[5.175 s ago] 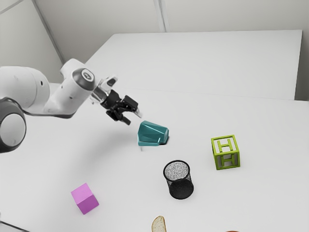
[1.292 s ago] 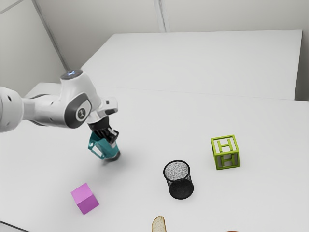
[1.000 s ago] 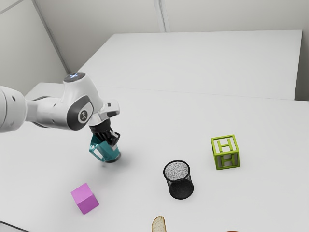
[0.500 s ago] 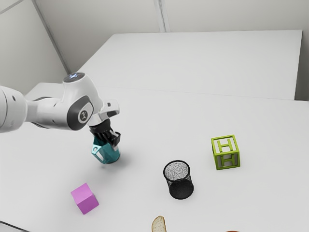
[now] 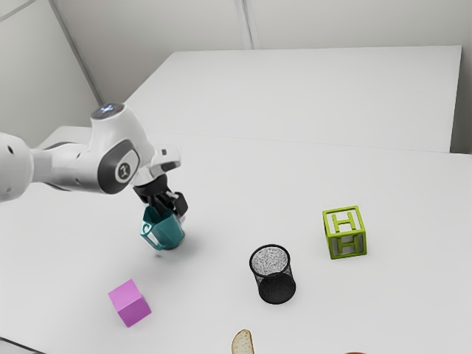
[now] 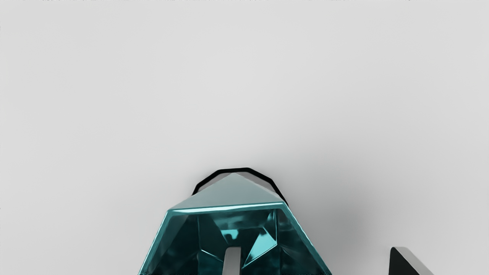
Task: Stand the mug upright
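Observation:
In the exterior view my gripper (image 5: 171, 212) is at the mouth of the teal mug (image 5: 169, 234). The mug stands on its base, roughly upright with its mouth up; whether a slight tilt is left I cannot tell. Its handle faces the exterior view's lower left. In the wrist view the gripper (image 6: 315, 249) is open across the wall of the mug (image 6: 233, 193): one fingertip (image 6: 232, 261) is inside the mouth, the other (image 6: 407, 263) is outside, with a gap to the wall.
On the table (image 5: 243, 162), a pink cube (image 5: 129, 303) lies below the mug in the exterior view. A black mesh cup (image 5: 273, 276), a green letter block (image 5: 344, 232) and a bread slice (image 5: 243, 343) are farther toward the right.
Over the last second the mug has tipped from a lean to roughly upright. My fingers have opened from its wall, and my hand has risen slightly. Earlier, the mug lay on its side.

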